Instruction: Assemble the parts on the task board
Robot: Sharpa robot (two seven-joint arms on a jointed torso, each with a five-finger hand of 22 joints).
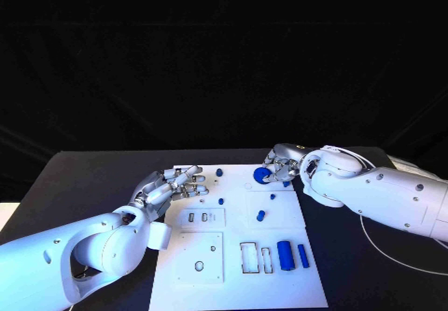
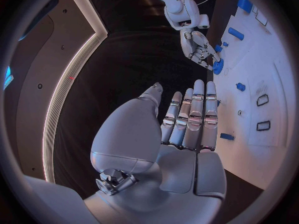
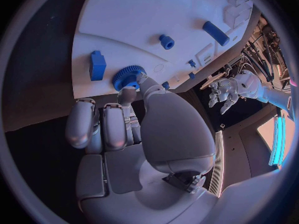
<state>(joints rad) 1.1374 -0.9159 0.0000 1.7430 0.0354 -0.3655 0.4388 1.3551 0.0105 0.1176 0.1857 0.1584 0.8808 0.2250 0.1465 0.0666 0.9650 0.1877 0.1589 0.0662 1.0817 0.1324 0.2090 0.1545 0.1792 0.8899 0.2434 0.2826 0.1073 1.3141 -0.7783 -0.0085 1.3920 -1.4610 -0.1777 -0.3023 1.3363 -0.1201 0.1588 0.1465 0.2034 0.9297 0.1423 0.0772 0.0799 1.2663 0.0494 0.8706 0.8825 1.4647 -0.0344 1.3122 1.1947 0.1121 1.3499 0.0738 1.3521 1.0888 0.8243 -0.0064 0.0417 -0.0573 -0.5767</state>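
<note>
1. The blue gear [image 3: 129, 77] sat at the far edge of the task board [image 1: 238, 288], near the far-right corner in the head view. It was round w/ fine teeth on the rim and a flat face.
2. The right hand [image 1: 278, 170] was on it: thumb and one finger looked to pinch the gear at its rim, the other fingers curled in beside it. Judged as a grasp, tho whether the gear was lifted or resting on the board couldn't be told.
3. Risk, as I judged it: the pinch was on the toothed edge only, so the gear could tilt or slip if it was pressed onto its seat off-axis. A tilted gear would jam rather than drop in.
4. Second risk: a small blue peg [image 3: 166, 41] and a blue block [image 3: 97, 64] were nearby on the board, so a wide sweep of the hand could knock them.
5. Other blue parts lay further off: a cylinder [image 1: 285, 254] and a thinner bar [image 1: 303, 256] near the slots at the near-right part of the board, well apart from the gear.
6. The left hand [image 1: 177, 183] hovered at the board's left edge, fingers partly curled and close together, holding nothing. It was not touching any part, as far as could be seen.
</note>
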